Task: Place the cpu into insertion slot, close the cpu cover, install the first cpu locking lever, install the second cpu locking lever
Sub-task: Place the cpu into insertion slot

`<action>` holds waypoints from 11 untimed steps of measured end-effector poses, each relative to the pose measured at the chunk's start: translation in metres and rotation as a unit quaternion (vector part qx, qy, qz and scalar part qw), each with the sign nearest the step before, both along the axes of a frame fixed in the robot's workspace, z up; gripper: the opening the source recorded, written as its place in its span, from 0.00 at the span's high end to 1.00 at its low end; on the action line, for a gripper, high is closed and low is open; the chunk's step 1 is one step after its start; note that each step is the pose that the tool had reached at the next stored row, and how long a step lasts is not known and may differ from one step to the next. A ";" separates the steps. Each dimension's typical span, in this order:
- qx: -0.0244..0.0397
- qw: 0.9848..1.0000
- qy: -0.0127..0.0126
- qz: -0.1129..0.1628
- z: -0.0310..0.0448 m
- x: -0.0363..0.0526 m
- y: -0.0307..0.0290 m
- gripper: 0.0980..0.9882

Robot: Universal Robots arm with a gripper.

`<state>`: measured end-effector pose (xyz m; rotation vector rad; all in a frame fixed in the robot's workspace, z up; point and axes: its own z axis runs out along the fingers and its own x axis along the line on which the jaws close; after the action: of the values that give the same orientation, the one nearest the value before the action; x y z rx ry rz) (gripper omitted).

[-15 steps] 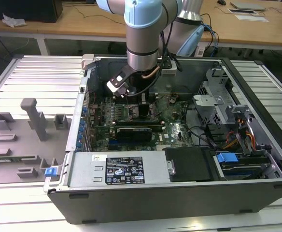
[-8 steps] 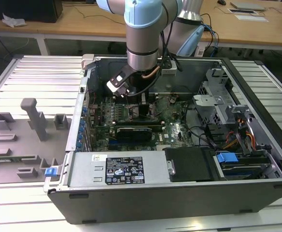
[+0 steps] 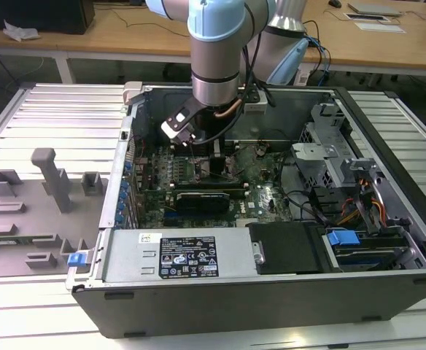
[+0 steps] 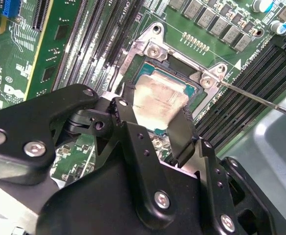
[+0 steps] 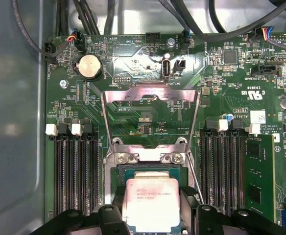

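Silvery-beige metal of the cpu (image 5: 150,203) between two black fingers (image 5: 117,203), pinched at opposite edges by the gripper (image 5: 152,198); same clasp in the second wrist view, with the gripper (image 4: 155,116) clenched on the cpu's sides. Set low in the insertion slot (image 4: 176,61), roughly level within the dark frame; whether fully bedded on the pins, cannot tell. Just beyond the slot, hinged at a two-screw bracket, the cpu cover (image 5: 150,94) standing open, tipped back over the green motherboard (image 5: 221,88), board parts visible through its central window. Beside the slot, a thin lever wire (image 4: 260,100) standing free, angled out over the long black memory slots (image 5: 72,171), not hooked down. Banks of those slots on both sides of the socket. Near the cover's far edge, a round coin cell (image 5: 89,66). In the exterior view, grey-and-blue arm (image 3: 217,65) reaching straight down into the open computer case (image 3: 198,306), wrist above the board's middle. Long black card (image 3: 206,198) near the arm's tip, toward the camera; labelled silver box (image 3: 184,255) closer still, against the near wall. Case resting on a ribbed metal table (image 3: 52,120), with a grey fixture tray (image 3: 23,219) at the exterior view's left.
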<state>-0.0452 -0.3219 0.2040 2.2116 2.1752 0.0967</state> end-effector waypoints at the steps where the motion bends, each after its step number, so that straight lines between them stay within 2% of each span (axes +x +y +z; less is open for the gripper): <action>1: 0.003 1.000 0.000 0.000 0.0001 0.0000 0.0000 0.52; 11: 0.004 1.000 0.000 0.000 0.0002 0.0001 0.0000 0.52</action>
<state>-0.0450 -0.3220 0.2041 2.2157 2.1785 0.1054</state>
